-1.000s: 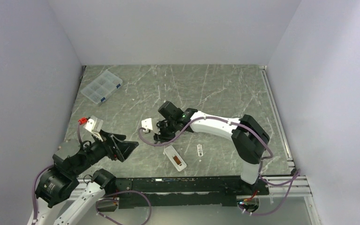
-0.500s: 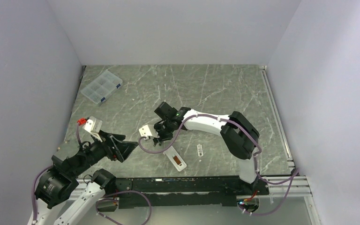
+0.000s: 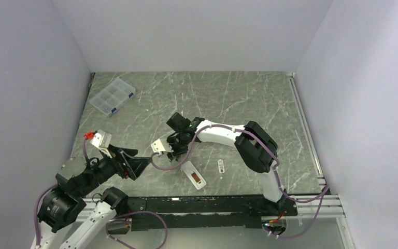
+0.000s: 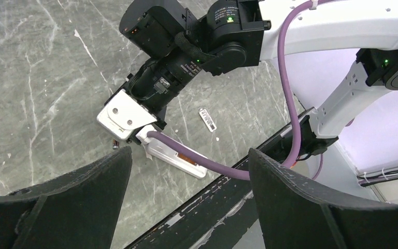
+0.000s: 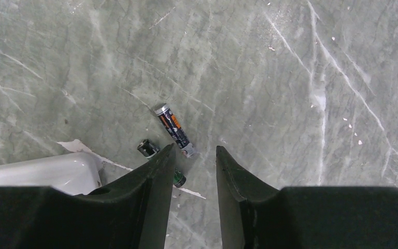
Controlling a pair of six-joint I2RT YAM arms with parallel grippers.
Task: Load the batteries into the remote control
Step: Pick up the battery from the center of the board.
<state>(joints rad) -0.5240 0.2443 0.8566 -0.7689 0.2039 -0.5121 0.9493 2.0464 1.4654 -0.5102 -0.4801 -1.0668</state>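
The white remote control (image 3: pixel 193 175) lies near the front edge with its reddish-brown recess facing up; it also shows in the left wrist view (image 4: pixel 167 154). In the right wrist view two batteries lie on the table just ahead of my fingertips: one dark with an orange label (image 5: pixel 175 129), the other (image 5: pixel 148 148) partly hidden behind my left finger. My right gripper (image 5: pixel 194 150) is open with a narrow gap, empty, low over them, left of the remote (image 5: pixel 52 171). It also shows in the top view (image 3: pixel 172 151). My left gripper (image 3: pixel 144 162) is wide open and empty, left of the remote.
A small white flat cover piece (image 3: pixel 221 166) lies right of the remote. A clear compartment box with blue clips (image 3: pixel 112 96) stands at the back left. A purple cable (image 4: pixel 223 168) hangs from the right arm. The black front rail (image 3: pixel 207 205) runs close in front of the remote.
My right gripper has moved slightly left and toward the front, down over the batteries. The left arm has barely shifted.
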